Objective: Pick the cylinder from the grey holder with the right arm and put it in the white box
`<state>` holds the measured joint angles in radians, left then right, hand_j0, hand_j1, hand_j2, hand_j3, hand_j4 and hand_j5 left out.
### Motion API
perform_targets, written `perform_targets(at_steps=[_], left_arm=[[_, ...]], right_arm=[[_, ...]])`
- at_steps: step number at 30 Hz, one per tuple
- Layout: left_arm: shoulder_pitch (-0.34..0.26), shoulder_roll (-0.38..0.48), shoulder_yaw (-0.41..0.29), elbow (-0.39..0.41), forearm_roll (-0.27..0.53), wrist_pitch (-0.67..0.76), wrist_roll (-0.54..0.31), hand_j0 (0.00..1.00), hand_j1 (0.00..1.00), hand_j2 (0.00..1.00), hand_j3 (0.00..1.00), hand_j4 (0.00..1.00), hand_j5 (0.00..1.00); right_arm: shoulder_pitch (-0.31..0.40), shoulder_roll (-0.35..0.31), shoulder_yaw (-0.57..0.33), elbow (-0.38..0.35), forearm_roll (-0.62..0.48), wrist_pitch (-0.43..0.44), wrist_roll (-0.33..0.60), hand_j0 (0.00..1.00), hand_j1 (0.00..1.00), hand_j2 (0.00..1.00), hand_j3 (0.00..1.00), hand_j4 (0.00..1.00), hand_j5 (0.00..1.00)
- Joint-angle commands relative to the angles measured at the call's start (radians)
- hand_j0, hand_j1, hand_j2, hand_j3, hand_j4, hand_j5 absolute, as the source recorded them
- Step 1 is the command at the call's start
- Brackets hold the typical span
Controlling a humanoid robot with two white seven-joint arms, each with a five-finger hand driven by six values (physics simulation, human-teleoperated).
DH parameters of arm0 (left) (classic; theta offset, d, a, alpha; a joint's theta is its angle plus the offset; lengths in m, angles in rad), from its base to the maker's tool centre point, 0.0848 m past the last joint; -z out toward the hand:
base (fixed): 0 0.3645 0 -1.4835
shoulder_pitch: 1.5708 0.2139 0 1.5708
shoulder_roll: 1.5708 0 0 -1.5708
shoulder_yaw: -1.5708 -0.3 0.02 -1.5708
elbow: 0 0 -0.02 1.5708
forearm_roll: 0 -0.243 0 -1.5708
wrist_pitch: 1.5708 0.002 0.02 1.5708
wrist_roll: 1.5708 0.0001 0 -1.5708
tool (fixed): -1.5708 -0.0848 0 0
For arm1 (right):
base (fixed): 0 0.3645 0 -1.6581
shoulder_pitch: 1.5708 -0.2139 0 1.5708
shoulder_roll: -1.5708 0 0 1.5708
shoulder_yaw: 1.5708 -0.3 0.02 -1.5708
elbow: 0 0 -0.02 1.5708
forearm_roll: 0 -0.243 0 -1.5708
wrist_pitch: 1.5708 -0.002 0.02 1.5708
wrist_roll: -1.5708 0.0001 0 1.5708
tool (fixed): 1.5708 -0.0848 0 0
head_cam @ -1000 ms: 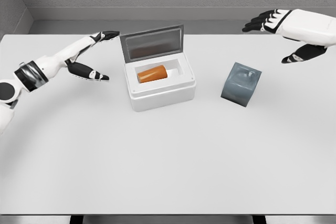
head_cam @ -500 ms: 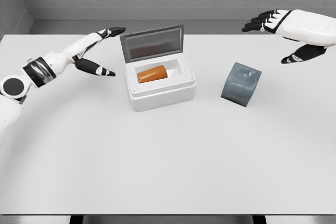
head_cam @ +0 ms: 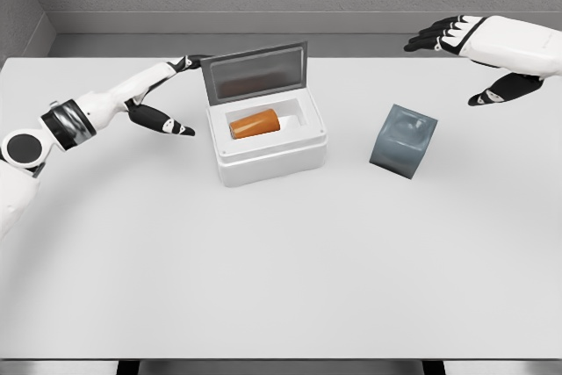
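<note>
The left hand (head_cam: 162, 94) has slid closer to the white box (head_cam: 268, 142), its upper fingertips now reaching the raised lid's (head_cam: 255, 72) left edge, thumb nearer the box wall.

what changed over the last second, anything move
Only the left hand moved: it advanced right until its fingertips reach the open lid of the white box. The orange cylinder inside, the grey holder and the open right hand stayed put.
</note>
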<state>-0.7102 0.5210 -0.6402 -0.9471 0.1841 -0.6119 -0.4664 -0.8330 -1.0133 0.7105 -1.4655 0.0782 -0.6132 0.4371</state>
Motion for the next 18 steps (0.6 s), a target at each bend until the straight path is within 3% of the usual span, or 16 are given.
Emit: perform_targets(at_steps=[1, 7, 12, 18], left_arm=[[0.0, 0.008, 0.001, -0.025, 0.006, 0.001, 0.0, 1.0, 1.0, 1.0, 1.0, 1.0, 1.0], [0.008, 0.023, -0.001, -0.056, 0.006, 0.001, 0.0, 1.0, 1.0, 1.0, 1.0, 1.0, 1.0], [0.012, 0.085, 0.002, -0.048, 0.008, 0.001, -0.003, 1.0, 1.0, 1.0, 1.0, 1.0, 1.0], [0.084, 0.163, 0.066, -0.044, 0.02, 0.001, -0.017, 1.0, 1.0, 1.0, 1.0, 1.0, 1.0]], right_arm=[[0.0, 0.002, 0.0, 0.004, -0.006, 0.002, 0.0, 1.0, 1.0, 1.0, 1.0, 1.0, 1.0], [0.0, 0.007, 0.001, 0.002, -0.006, 0.002, 0.0, 1.0, 1.0, 1.0, 1.0, 1.0, 1.0], [0.005, 0.007, 0.001, -0.001, -0.006, 0.002, -0.001, 1.0, 1.0, 1.0, 1.0, 1.0, 1.0], [0.034, 0.004, 0.006, -0.022, -0.005, 0.002, -0.001, 1.0, 1.0, 1.0, 1.0, 1.0, 1.0]])
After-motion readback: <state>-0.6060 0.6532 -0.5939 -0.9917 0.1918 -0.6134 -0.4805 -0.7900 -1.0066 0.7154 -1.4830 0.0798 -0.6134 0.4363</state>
